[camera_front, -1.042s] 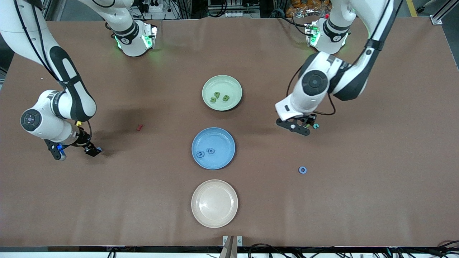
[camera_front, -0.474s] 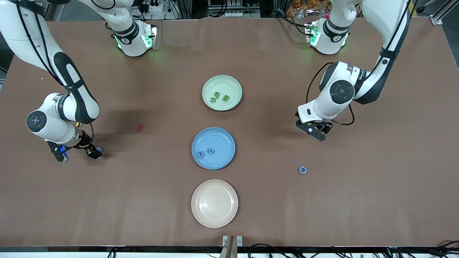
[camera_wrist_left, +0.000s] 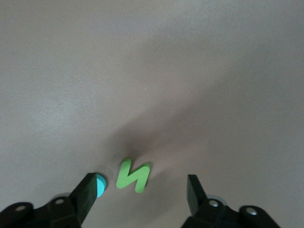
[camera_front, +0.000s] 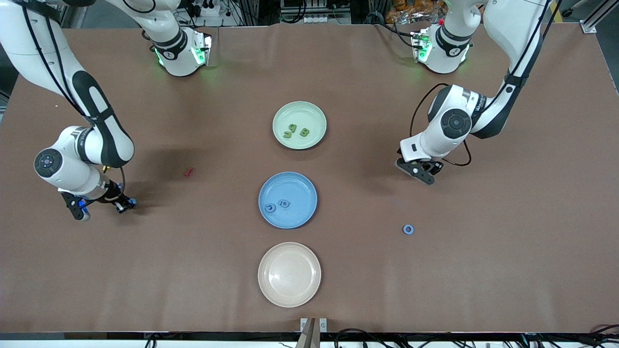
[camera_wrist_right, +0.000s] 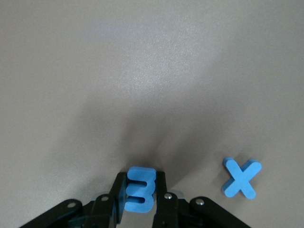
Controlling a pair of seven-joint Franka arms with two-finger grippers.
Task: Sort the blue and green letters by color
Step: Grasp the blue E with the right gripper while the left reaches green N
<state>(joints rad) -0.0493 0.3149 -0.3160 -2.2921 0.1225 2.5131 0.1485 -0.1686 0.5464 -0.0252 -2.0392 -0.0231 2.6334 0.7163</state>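
Currently the right gripper (camera_wrist_right: 140, 197) has its fingers pinched on a blue letter (camera_wrist_right: 140, 194) at table level toward the right arm's end, a blue X (camera_wrist_right: 241, 177) lying just beside it. Over the left arm's end, the left gripper (camera_wrist_left: 140, 192) stands spread — a green N-shaped letter (camera_wrist_left: 133, 175) lies flat between its fingertips, nearer one finger, not yet touched, its long axis slanted across the gap.

Three green letters (camera_front: 297, 130) lie flat in the top plate above two blue letters (camera_front: 277, 206); a blue ring letter (camera_front: 408, 229) lies lower right. A green N (camera_wrist_left: 133, 175), blue 3 (camera_wrist_right: 139, 195) and blue X (camera_wrist_right: 241, 177) show low in their views.
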